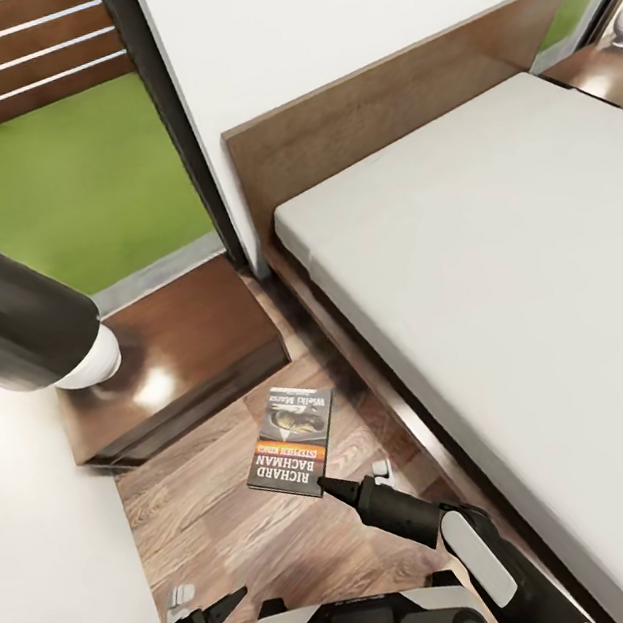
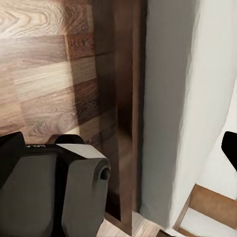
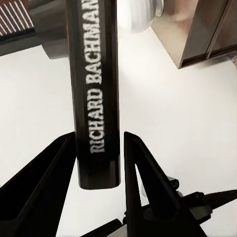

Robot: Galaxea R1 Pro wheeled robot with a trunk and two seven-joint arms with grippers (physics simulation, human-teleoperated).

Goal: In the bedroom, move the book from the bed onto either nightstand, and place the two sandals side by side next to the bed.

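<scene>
While gripped, grey-and-orange book (image 1: pixel 292 440), lettered.

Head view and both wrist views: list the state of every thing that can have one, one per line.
Grey-and-orange paperback book: held off the floor by its spine, cover up.
Right tool: shut on the book's spine.
Left tool: low beside the trunk, holding nothing; open or shut, cannot tell.
Dark-brown wooden nightstand: top bare except for a lamp.
Pale-grey mattress bed: bare.

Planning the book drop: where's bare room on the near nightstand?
The nightstand top is bare from the lamp across to its bed-side edge. Its lamp corner is crowded. The right gripper holds the book in front of the nightstand.
</scene>
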